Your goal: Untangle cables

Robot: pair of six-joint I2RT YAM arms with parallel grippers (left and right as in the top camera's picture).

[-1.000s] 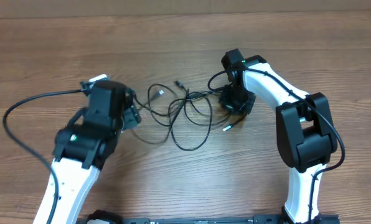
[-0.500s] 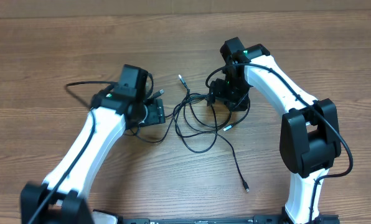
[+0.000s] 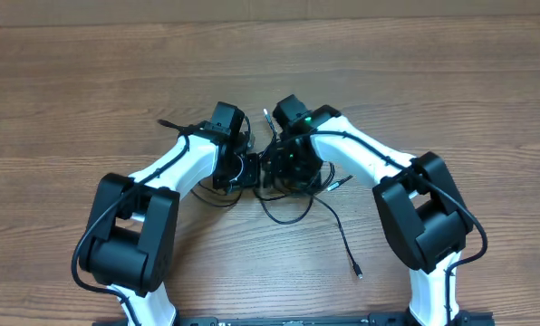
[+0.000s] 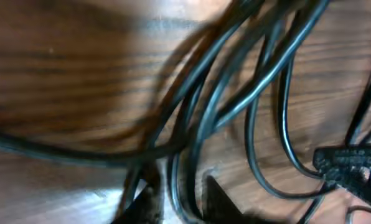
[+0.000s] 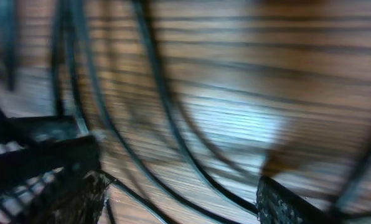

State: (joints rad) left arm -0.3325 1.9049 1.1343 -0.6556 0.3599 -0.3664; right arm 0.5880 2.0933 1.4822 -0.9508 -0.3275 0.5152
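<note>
at table (image 3: 433, 91) centre, left hand (image 4: 179, 200) pinches the cables (image 3: 341, 234); right hand (image 5: 173, 186) spread apart.

Overhead, the arms (image 3: 361, 158) hid the middle of the cables (image 3: 342, 237) and both sets of jaws from me. Both wrist views were smeared. The left gripper (image 4: 178, 198) was cropped at the bottom edge, and I couldn't tell whether it pinched a strand.

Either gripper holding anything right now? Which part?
Left gripper appears pinched on the cables, on mid-length strands, not a plug. Right gripper is open, holding nothing.
</note>
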